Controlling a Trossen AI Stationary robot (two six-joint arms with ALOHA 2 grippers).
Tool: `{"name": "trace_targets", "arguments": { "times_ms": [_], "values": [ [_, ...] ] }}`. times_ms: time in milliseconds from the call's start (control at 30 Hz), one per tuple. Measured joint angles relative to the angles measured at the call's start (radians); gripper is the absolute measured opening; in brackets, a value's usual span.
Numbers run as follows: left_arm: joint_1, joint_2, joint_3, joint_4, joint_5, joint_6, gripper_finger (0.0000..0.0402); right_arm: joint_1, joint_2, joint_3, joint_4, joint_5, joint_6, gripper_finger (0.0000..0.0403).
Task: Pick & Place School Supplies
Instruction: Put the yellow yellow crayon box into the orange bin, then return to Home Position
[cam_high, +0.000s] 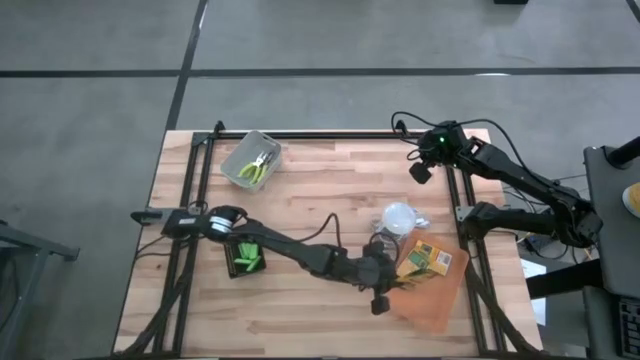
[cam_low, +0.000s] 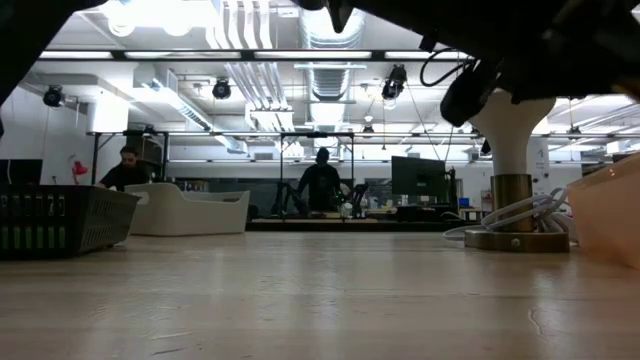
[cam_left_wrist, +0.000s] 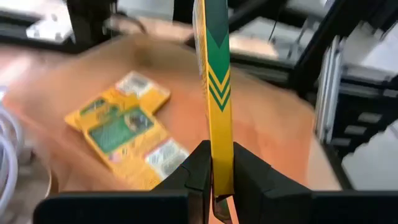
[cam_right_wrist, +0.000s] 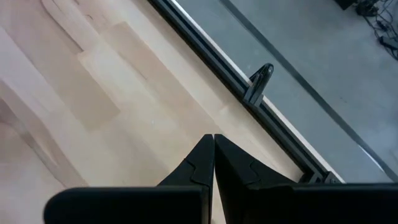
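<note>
The left gripper (cam_left_wrist: 217, 180) is clamped on a flat orange-yellow box (cam_left_wrist: 216, 93), held on edge over the orange sheet (cam_left_wrist: 261, 130), where two more boxes (cam_left_wrist: 121, 134) lie flat. Well away from the sheet, the right gripper (cam_right_wrist: 213, 163) hangs pinched together

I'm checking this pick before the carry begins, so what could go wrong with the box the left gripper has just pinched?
1. The left gripper is shut on only the lower edge of the yellow box, which stands on edge, so it might pivot or slip during the carry.
2. Two more boxes lie overlapping on the orange sheet just beside it; a low sweep could drag them.
3. The coiled cable lies close by and might snag.
</note>
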Motion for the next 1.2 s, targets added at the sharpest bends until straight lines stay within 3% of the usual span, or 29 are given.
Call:
{"name": "trace_targets", "arguments": {
  "times_ms": [200,667,933,1200],
  "values": [
    [0.001,0.013,0.064,-0.176,0.005,-0.047,0.0044,0.001,0.000,0.002,0.009,-0.001,0.030,0.0008],
    [0.002,0.012,0.086,-0.171,0.004,-0.024,0.0090,0.000,0.000,0.002,0.023,-0.003,0.037,0.0008],
    [0.006,0.008,0.085,-0.178,-0.117,-0.021,0.0090,0.000,0.000,0.002,0.023,-0.024,0.061,0.0008],
    [0.029,-0.178,0.110,-0.197,-0.117,0.065,0.0090,0.001,-0.002,0.003,0.021,-0.090,0.078,0.0008]
  ]
}}
